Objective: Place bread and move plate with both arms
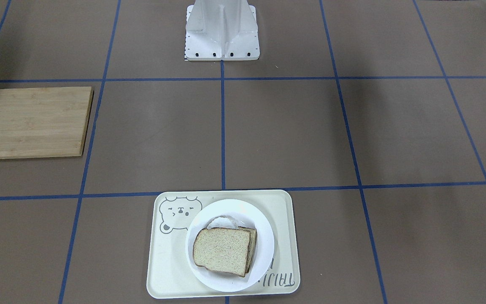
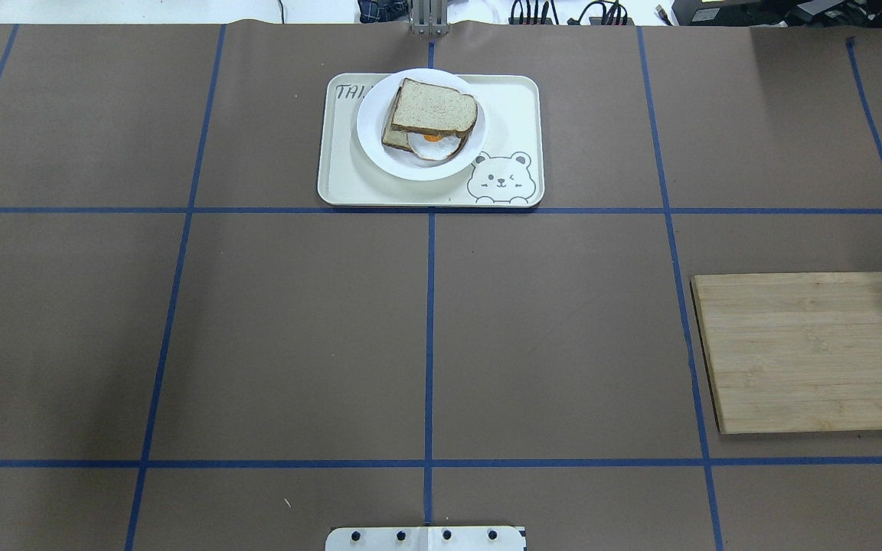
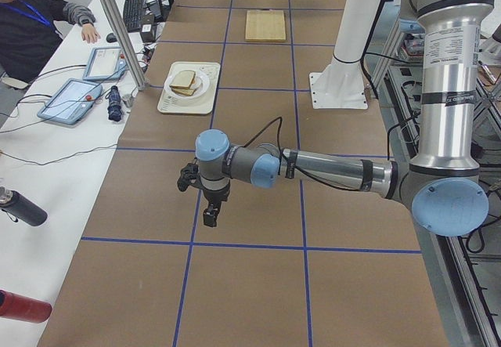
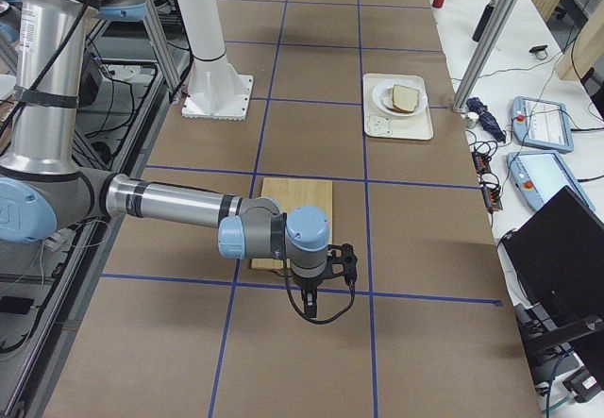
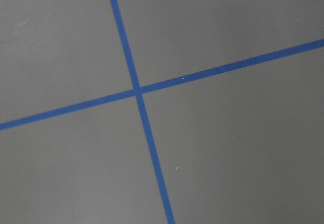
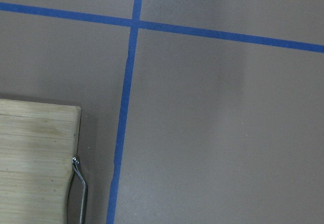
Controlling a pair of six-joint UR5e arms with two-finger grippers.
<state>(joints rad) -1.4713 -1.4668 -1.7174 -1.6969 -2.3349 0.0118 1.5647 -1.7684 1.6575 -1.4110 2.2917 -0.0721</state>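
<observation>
The plain bread slice (image 1: 222,251) lies on top of a second slice bearing a fried egg (image 2: 432,145), both on the white plate (image 1: 265,249). The plate sits on the cream bear tray (image 1: 286,219) at the table's far middle, seen in the overhead view as the bread (image 2: 435,105) on the plate (image 2: 372,126). My left gripper (image 3: 210,218) hangs over bare table at the left end, far from the tray. My right gripper (image 4: 310,305) hangs beyond the wooden board's outer edge. Neither holds anything I can see; I cannot tell whether they are open or shut.
A bamboo cutting board (image 2: 808,352) with a metal handle (image 6: 81,183) lies on my right side. The white robot base (image 1: 222,33) stands at the near middle. Blue tape lines grid the brown table. An operator (image 3: 31,26) and tablets are beyond the far edge.
</observation>
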